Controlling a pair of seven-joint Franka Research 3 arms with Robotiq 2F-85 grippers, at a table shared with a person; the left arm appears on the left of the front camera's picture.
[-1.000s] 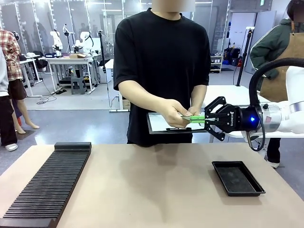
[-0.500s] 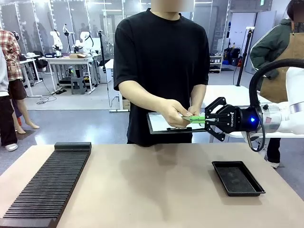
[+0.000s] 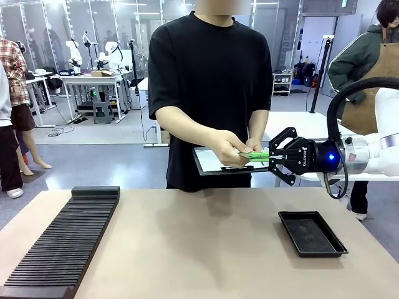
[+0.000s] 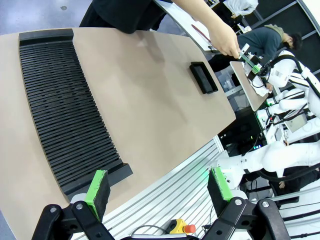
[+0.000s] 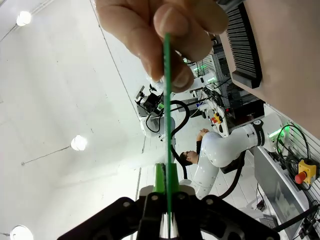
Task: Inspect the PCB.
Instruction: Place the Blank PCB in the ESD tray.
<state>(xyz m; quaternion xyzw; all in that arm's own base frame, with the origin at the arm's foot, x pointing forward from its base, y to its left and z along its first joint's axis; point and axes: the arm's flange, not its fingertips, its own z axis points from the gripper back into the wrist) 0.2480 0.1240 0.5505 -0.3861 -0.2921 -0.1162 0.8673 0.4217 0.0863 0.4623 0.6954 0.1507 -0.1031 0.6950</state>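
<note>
So, quick status from our side: our right gripper (image 3: 269,156) is pressed shut on one end of the PCB (image 5: 167,100), and the person's hand (image 3: 227,149) is pinching the opposite end between thumb and fingertips. The board sits in the air between the two, well above the table (image 3: 199,261) and just over the clipboard (image 3: 209,163) in front of the person's body. From the right wrist camera we see it dead edge-on, just a thin green line running from our jaws up into those fingertips.

Our left gripper (image 4: 159,187) is doing nothing useful. Its fingers (image 4: 97,189) are spread wide with nothing in them, and it hangs off the near edge of the table by the end of the slotted black rack (image 4: 65,115). The black tray (image 3: 312,233) sits on the right side of the table.

Handling-wise, we'd guess the board is light and stiff with a little flex, so weight isn't the worry. The speckled face is probably the fragile part, so we'd only take it by the bare margin at an edge, like now. A bite this shallow on a smooth edge could slip or let the board pivot. And with two holders on it, any tug from either side might bend it or pop it loose.
</note>
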